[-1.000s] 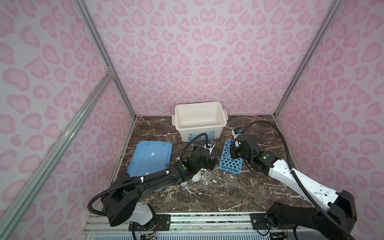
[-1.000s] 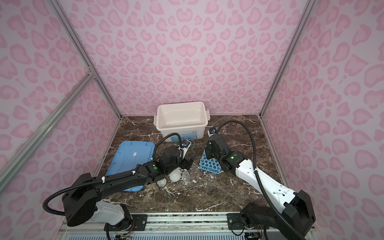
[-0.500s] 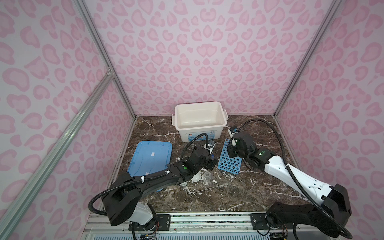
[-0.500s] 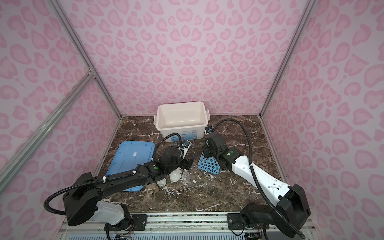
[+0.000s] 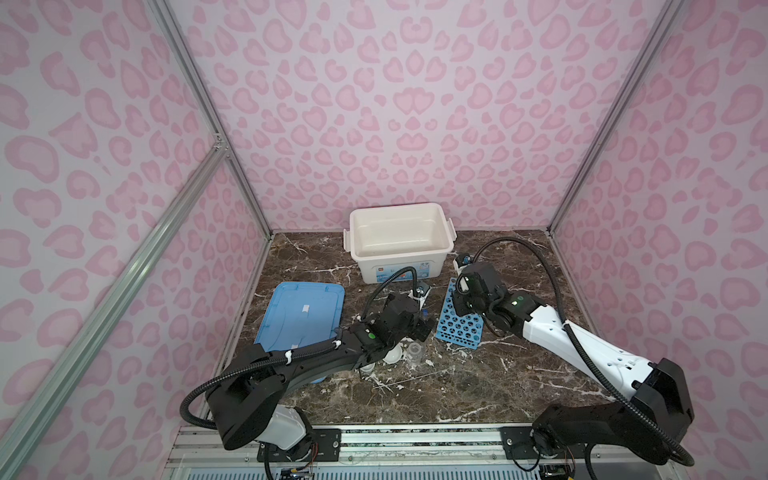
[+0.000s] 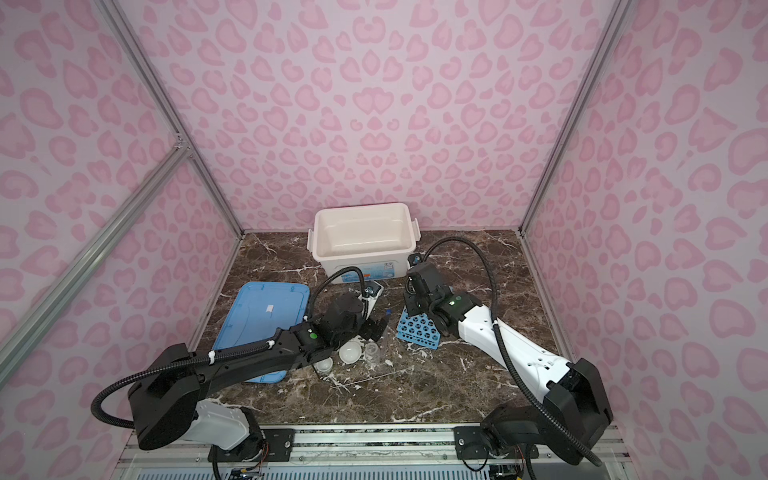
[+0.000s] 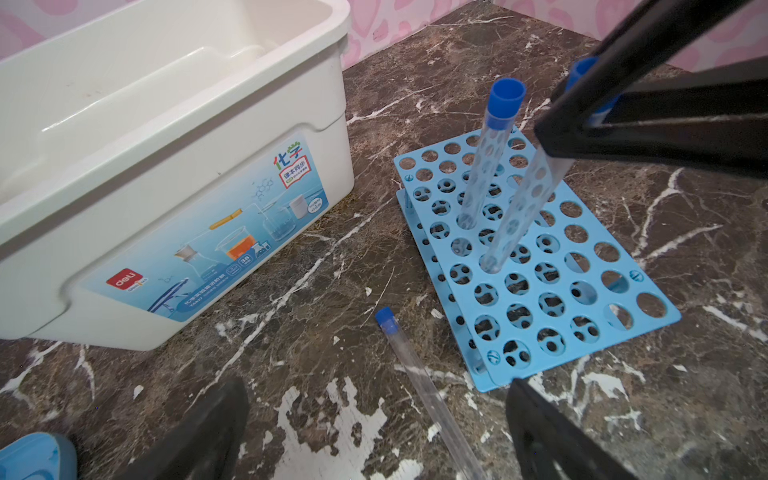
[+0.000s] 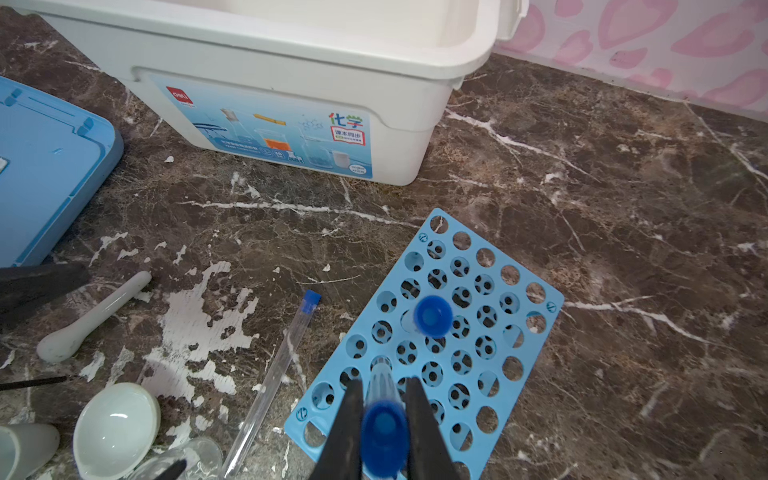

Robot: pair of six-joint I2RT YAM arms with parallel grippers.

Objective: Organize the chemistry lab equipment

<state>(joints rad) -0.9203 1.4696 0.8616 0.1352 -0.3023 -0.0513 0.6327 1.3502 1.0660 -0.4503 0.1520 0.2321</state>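
My right jaws are closed on a clear blue-capped tube (image 8: 384,432), pinching it just below the cap. The tube leans, and its lower end sits in one of the holes of the blue rack (image 8: 521,316). A second tube (image 8: 433,316) stands on its own in the rack close by, on the side toward the white storage box (image 8: 270,62). In both top views the rack rests on the tabletop (image 5: 436,399) near the box's front right corner, and the box stands open-topped against the back wall.

My left jaws are spread wide and hold nothing. A third tube (image 7: 415,374) lies flat on the tabletop just beside the rack with its blue cap toward the box. In the left wrist view its clear end runs into the gap between my left jaws, and I cannot see either side touching it.

The white pestle (image 8: 91,320) lies on the tabletop to the left of that tube. The white shallow dish (image 8: 116,424), white cup (image 8: 25,449) and clear small beaker (image 8: 187,457) sit close together near it, beside my left arm. The blue lid (image 5: 303,316) lies flat further left, with its near end under that arm
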